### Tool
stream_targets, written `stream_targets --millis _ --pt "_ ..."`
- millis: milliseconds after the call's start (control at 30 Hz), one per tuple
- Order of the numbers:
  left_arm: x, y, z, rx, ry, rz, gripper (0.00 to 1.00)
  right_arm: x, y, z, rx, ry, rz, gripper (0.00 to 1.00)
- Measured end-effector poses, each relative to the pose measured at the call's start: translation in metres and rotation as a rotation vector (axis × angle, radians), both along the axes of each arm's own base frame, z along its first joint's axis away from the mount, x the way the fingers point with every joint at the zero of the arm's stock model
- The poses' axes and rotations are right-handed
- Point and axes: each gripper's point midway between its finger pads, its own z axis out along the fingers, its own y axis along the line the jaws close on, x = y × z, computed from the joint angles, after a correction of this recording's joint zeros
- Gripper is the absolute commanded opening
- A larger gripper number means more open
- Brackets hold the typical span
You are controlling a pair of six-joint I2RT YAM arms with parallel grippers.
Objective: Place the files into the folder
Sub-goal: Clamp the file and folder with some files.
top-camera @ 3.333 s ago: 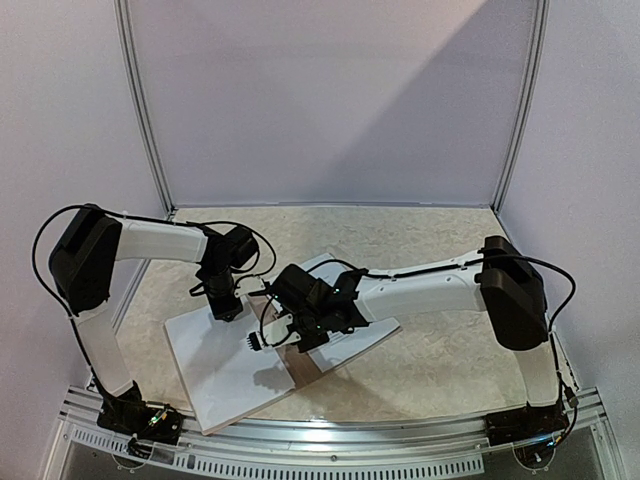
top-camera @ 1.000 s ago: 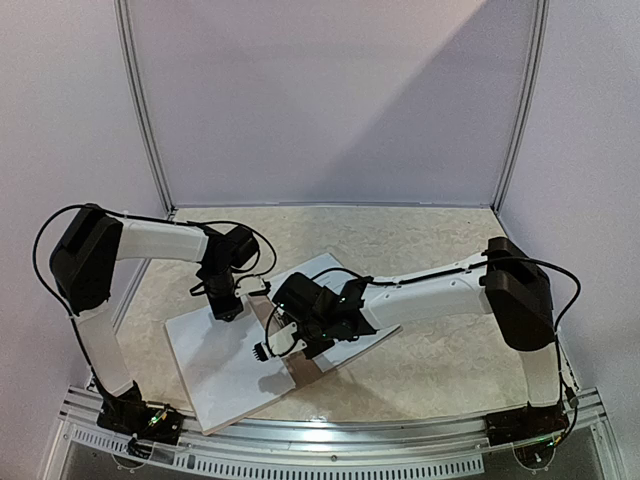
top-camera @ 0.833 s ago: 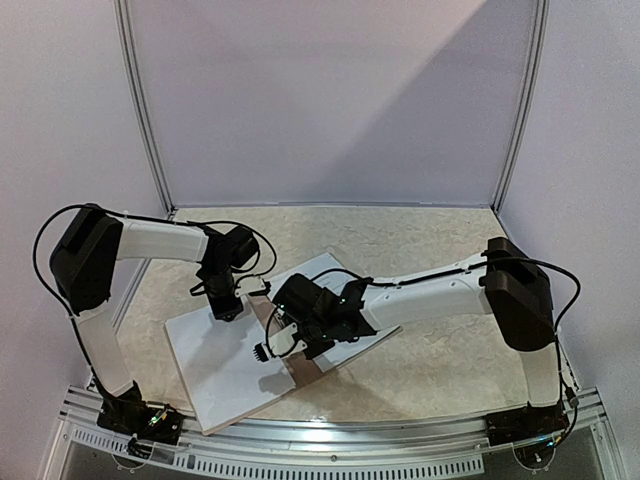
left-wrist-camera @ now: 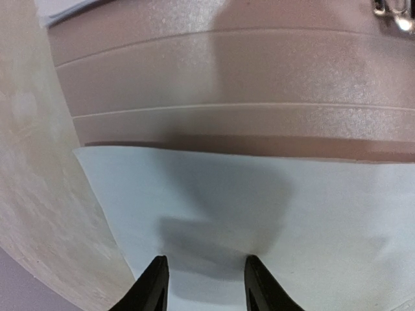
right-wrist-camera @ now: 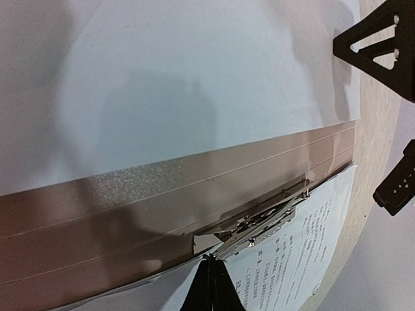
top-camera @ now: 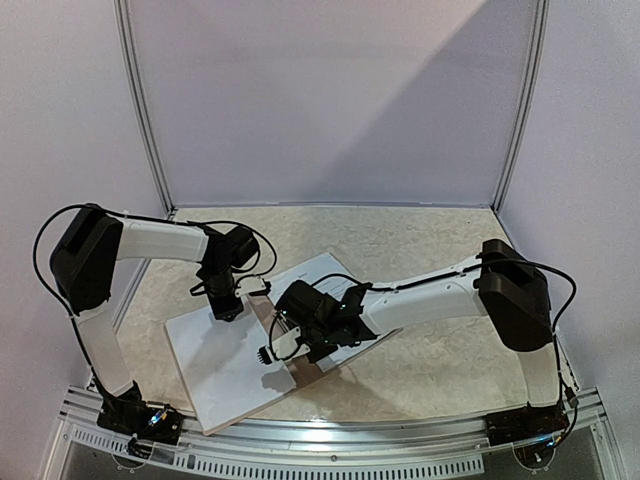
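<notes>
The folder (top-camera: 296, 372) lies open on the table, its brown spine (left-wrist-camera: 227, 84) running between two halves. A blank white sheet (top-camera: 215, 365) covers the left half. The files (right-wrist-camera: 305, 253), printed with black text, lie on the right half under the metal clip (right-wrist-camera: 259, 223). My left gripper (left-wrist-camera: 206, 285) points down at the white sheet's far edge, open, with nothing between its fingers. My right gripper (right-wrist-camera: 211, 285) is shut, its tips at the near end of the clip where the files meet the spine. From above it (top-camera: 288, 338) sits over the folder's middle.
The beige table top (top-camera: 440, 360) lies around the folder. The folder's near corner reaches almost to the metal rail (top-camera: 330, 440) at the front. Both arm bases stand on that rail. White walls enclose the back and sides.
My right gripper has slid a little to the near left along the spine and closed. The printed sheets shifted slightly with it. The left arm has not moved.
</notes>
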Motion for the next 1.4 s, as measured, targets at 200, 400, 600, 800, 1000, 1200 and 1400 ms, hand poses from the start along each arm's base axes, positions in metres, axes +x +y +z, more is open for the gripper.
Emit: stream_targets --millis 200,400,600,800,1000,1200,1400 --pt "0.0 0.0 0.0 0.0 0.0 0.0 0.42 -0.002 0.001 -0.001 0.002 0.012 0.0 0.0" --pt "0.0 0.0 0.0 0.0 0.0 0.0 0.42 -0.001 -0.001 -0.005 -0.017 0.014 -0.005 0.0" --pt "0.0 0.0 0.0 0.0 0.0 0.0 0.42 0.0 -0.002 -0.013 -0.029 0.016 -0.013 0.0" --pt "0.0 0.0 0.0 0.001 0.0 0.0 0.42 0.0 -0.001 -0.012 -0.029 0.022 -0.014 0.0" --pt "0.0 0.0 0.0 0.001 0.0 0.0 0.42 -0.001 0.002 -0.01 -0.028 0.039 -0.017 0.0" --pt "0.0 0.0 0.0 0.0 0.0 0.0 0.42 -0.002 0.003 -0.008 -0.008 0.073 -0.028 0.0" --pt "0.0 0.0 0.0 0.003 0.005 0.0 0.42 -0.003 0.004 -0.003 0.002 0.096 -0.032 0.0"
